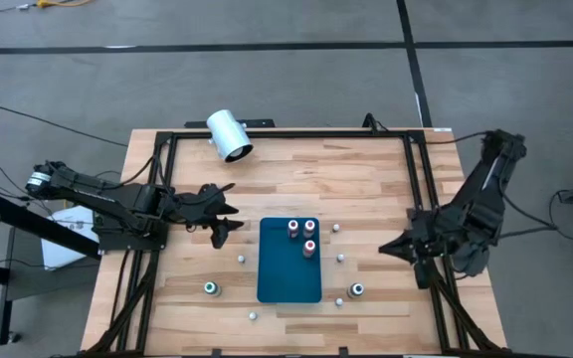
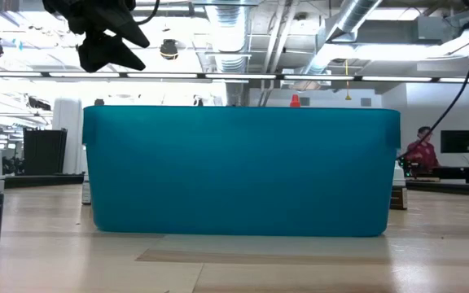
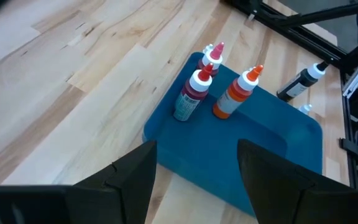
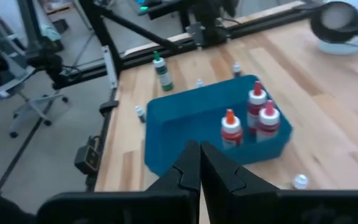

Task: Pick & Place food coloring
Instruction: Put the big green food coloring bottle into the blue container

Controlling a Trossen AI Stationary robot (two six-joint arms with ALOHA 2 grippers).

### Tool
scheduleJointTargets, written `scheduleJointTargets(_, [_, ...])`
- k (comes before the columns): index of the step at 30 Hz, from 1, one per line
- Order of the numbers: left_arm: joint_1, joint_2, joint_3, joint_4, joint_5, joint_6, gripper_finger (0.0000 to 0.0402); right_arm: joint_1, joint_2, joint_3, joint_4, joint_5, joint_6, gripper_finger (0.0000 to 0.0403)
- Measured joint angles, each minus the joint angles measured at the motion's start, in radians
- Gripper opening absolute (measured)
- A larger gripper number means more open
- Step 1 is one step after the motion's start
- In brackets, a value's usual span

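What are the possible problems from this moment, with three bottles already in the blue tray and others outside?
1. The three bottles stand close together in the blue tray; setting another beside them may tip one.
2. Small white-capped bottles stand on the table; a gripper passing low may knock them away.
3. The open left gripper is near the tray's edge and may push the tray. The shut right gripper waits on the other side.

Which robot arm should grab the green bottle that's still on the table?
Probably the left. The green bottle stands on the wood left of the teal tray, nearer the open left gripper. The right gripper is shut and across the tray.
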Motion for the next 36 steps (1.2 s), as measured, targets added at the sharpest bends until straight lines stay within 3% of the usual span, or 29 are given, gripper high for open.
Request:
scheduleJointTargets(25, [0.000,-0.001,0.004,0.172,0.097,-0.011,0.0213,-0.267,0.000,-0.361,0.874,-0.411,-0.386,0.0000])
scheduleJointTargets(30, [0.000,-0.009,0.062,0.159,0.147,0.012,0.0213,-0.290,0.000,-0.451,1.094,-0.456,-0.437,0.0000])
scheduleJointTargets(36, [-0.004,-0.017,0.213,0.061,0.197,0.068,0.0213,-0.293,0.000,-0.503,1.208,-0.458,-0.454,0.0000])
